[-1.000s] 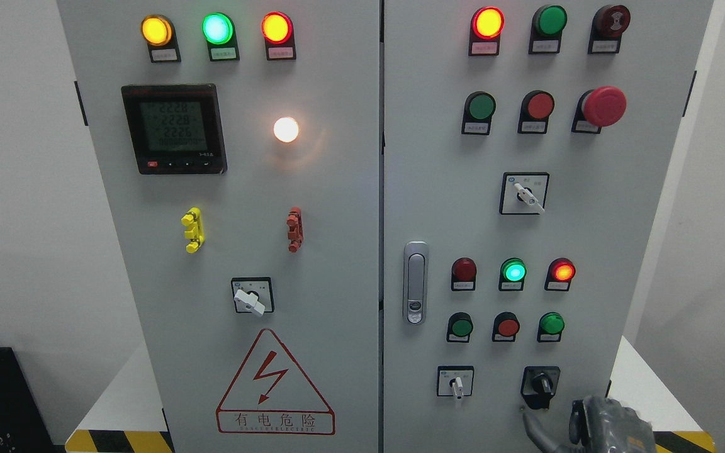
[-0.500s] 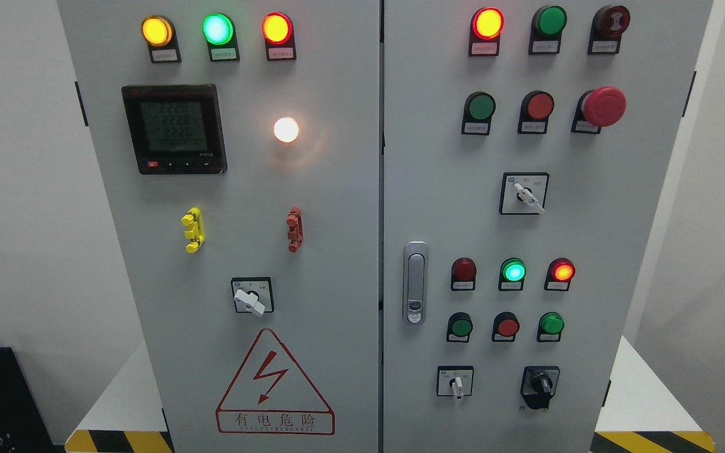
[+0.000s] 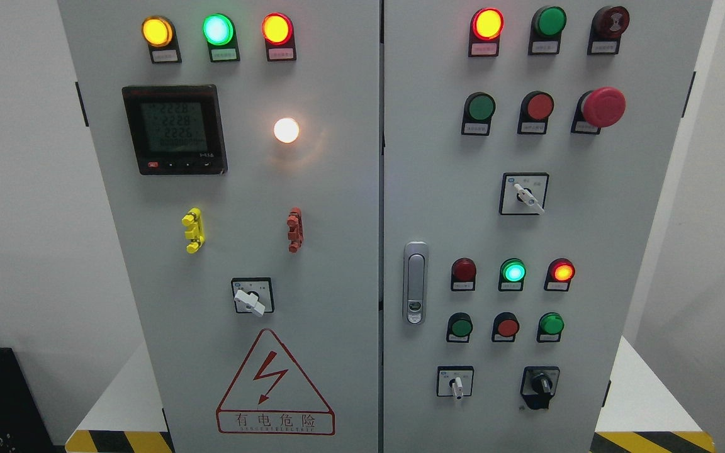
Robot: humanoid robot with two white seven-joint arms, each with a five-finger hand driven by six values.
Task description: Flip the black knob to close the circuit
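The black knob (image 3: 540,383) sits at the lower right of the frame, on the right door of the cabinet (image 3: 438,207), just right of a small white selector switch (image 3: 456,384), its pointer roughly upright. No hand touches it; neither hand is in view, so the state of the fingers cannot be told. Either the flip is done or a reach has yet to begin; the lamps alone do not settle it. A second ago the right hand showed at the bottom edge below the knob; it has since gone, and the knob looks unchanged.
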